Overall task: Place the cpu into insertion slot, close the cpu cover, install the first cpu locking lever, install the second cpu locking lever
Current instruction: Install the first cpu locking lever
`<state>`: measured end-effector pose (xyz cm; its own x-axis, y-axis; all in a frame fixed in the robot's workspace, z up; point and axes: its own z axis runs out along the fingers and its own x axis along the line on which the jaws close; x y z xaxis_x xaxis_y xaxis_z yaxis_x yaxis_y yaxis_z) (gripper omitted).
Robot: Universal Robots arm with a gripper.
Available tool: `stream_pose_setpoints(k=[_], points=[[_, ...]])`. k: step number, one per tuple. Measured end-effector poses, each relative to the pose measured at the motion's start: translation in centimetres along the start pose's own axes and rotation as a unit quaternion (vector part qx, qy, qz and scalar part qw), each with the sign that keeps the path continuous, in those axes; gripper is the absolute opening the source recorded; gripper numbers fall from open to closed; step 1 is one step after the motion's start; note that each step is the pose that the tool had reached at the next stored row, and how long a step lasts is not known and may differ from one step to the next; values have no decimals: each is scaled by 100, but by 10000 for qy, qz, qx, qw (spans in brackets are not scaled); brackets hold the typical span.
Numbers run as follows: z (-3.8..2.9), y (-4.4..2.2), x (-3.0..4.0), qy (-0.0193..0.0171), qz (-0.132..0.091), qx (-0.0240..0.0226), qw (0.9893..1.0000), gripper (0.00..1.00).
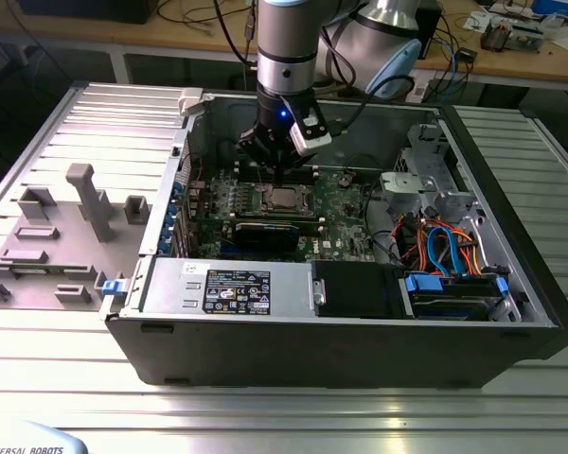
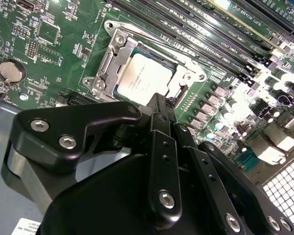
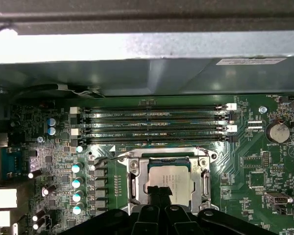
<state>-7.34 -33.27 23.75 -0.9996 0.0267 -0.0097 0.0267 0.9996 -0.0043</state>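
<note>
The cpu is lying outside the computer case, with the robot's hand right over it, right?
No. The cpu sits inside the case, in the insertion slot, with the hand right over it; the first wrist view shows this.

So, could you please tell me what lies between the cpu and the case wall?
Four long black memory slots lie there, in the first wrist view.
</note>
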Motion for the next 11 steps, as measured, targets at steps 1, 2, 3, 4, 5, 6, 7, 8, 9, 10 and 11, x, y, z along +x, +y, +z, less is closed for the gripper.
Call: stream_pose_setpoints(k=[1,2,3,4,5,6,7,8,9,10,11], points=[[0,0,1,0,1,0,10000,11],[0,0,2,0,1,0,10000,11],[0,0,2,0,1,0,10000,11],[0,0,2,0,1,0,10000,11],[0,0,2,0,1,0,10000,11],[0,0,3,0,1,0,10000,11],[0,0,4,0,1,0,10000,11],[0,-1,9,0,2,0,10000,11],[0,-1,19,0,1,0,10000,11],[0,0,25,0,0,0,10000,11],[0,-1,31,0,0,0,10000,11]])
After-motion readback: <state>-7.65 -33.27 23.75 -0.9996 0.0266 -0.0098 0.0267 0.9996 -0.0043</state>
